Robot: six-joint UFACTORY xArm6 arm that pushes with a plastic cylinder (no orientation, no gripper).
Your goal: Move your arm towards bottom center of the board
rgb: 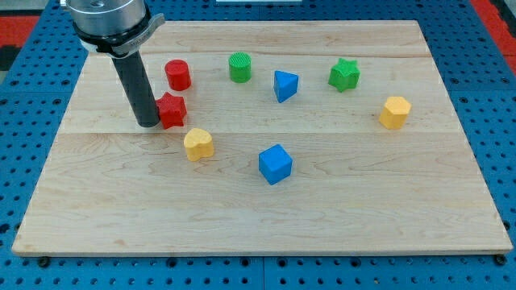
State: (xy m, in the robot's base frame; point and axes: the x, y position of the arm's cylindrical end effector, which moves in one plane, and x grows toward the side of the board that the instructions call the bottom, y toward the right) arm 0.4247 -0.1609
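My tip point(148, 123) rests on the wooden board point(258, 209) at the view's upper left. It touches the left side of a red star block point(172, 110). A red cylinder point(177, 74) stands just above the star. A yellow heart-shaped block point(198, 144) lies to the tip's lower right. A blue cube point(275, 163) sits near the board's middle. The arm's grey head point(106, 18) is at the view's top left.
A green cylinder point(239, 67), a blue triangular block point(285, 84) and a green star point(344, 75) line the upper part of the board. A yellow hexagonal block point(395, 112) sits at the right. Blue pegboard point(32, 105) surrounds the board.
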